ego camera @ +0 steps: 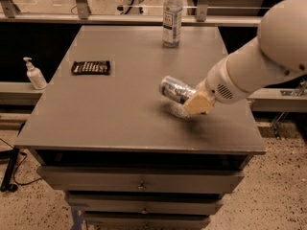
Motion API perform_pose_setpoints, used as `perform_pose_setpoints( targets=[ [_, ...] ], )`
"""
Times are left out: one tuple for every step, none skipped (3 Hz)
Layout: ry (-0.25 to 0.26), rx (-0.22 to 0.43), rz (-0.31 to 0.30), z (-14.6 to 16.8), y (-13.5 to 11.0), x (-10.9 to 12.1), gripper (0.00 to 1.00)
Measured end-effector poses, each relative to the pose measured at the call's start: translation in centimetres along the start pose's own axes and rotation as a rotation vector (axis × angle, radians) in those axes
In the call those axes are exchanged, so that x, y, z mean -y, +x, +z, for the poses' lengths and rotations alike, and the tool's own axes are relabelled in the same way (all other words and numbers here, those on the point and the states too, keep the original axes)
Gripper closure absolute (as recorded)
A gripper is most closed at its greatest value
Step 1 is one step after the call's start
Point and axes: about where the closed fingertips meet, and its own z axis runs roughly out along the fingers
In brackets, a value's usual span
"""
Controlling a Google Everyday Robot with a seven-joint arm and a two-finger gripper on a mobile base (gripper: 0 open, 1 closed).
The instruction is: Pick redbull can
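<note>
The redbull can (175, 89), silver and blue with a shiny round end, lies tilted on its side a little above the grey table (115, 119), with its shadow on the top below it. My gripper (193, 100) reaches in from the right on the white arm and is shut on the can's right end. One tan finger (199, 104) shows in front of the can; the other is hidden behind it.
A clear water bottle with a white label (172, 17) stands at the table's far edge. A dark flat packet (91, 67) lies at the left. A white pump bottle (34, 74) stands on a ledge left of the table. Drawers sit below the top.
</note>
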Motion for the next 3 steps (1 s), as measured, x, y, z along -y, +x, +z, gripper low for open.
perform_pose_setpoints(
  targets=[
    [0.03, 0.044, -0.077, -5.1, -2.4, 2.7, 1.0],
    [0.051, 0.067, -0.095, -6.5, -3.6, 3.2, 1.0],
    [0.049, 0.064, -0.094, -6.4, -3.5, 3.1, 1.0]
  ],
)
